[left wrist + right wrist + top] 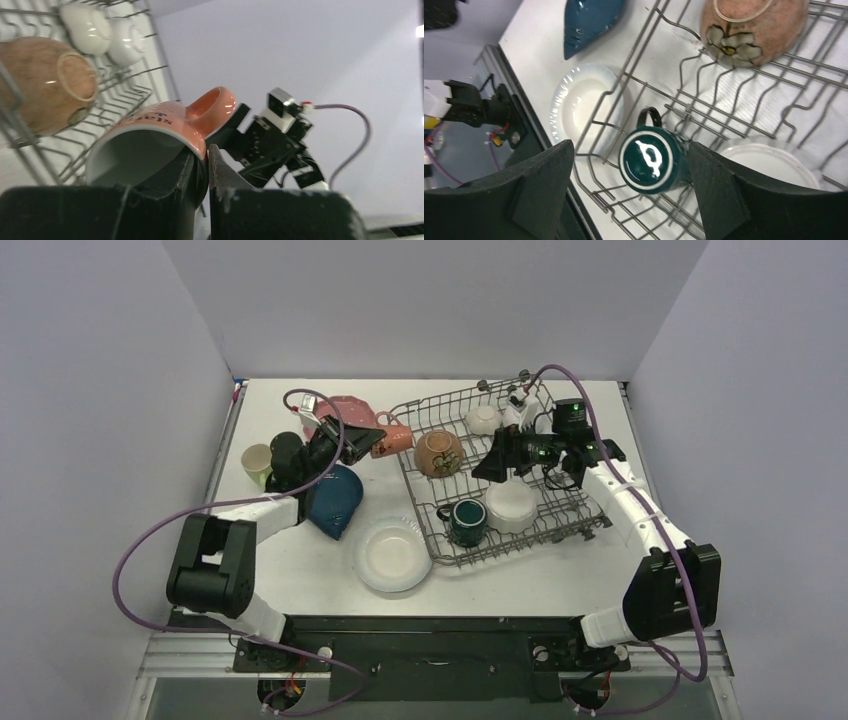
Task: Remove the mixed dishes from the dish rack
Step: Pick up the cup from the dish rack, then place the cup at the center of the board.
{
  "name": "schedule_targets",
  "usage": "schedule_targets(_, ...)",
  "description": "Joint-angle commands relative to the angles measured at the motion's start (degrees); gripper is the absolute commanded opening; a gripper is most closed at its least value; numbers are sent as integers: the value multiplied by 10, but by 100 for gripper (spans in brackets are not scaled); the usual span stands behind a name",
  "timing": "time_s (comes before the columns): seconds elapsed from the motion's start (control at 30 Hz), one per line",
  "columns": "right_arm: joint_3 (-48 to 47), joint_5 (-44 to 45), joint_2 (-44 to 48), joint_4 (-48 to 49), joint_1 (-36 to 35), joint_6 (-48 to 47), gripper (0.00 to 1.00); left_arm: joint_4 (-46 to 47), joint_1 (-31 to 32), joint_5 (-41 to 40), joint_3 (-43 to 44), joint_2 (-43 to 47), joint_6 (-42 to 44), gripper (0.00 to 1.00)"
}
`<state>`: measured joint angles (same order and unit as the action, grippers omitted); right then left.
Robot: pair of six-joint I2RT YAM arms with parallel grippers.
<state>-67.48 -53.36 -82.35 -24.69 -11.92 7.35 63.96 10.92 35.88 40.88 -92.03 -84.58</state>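
At the far left, light-green cup (257, 462): stands upright on the white table (310, 575), well apart from the rack.
Pink plate (345, 408): lies on the table towards the back, partly hidden behind the left arm's wrist.
Dark blue leaf-shaped dish (335, 505): lies on the table near the left arm, its pointed end towards the front.
Left gripper (202, 160): jaws pinched together on the rim of the orange cup (165, 125), one finger inside the cup and one outside, right beside the handle.
Orange cup, position: tipped on its side just outside the rack's left wall, mouth towards the wrist camera; it is held clear of the table.
White plate (390, 558): lies flat on the table at the rack's near-left corner.
Dish rack (570, 505): dark wire basket on the right half of the table, set at a slant.
Brown bowl (438, 453): in the rack's left part, upside down among the prongs, with a flower pattern on its outside.
Dark green mug (466, 522): upside down near the rack's front edge, handle pointing left.
White bowl (510, 506): upside down in the rack, just beside the mug on its right.
Small white bowls (87, 27): two side by side at the rack's back.
Right gripper (630, 147): hangs over the middle of the rack with jaws wide apart and nothing between them; its wrist camera sees the green mug below, in the gap between the fingers.
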Motion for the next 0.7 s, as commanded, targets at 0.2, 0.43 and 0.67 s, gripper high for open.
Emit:
schedule_targets(0.2, 6, 46, 53, -67, 29, -140, 80, -673, 0, -191, 185, 124, 368, 0)
schedule_targets(0.43, 3, 68, 54, -76, 33, -148, 80, -871, 42, -319, 331, 21, 354, 0)
schedule_targets(0.67, 5, 97, 57, -105, 31, -199, 80, -965, 85, -436, 453, -85, 351, 0)
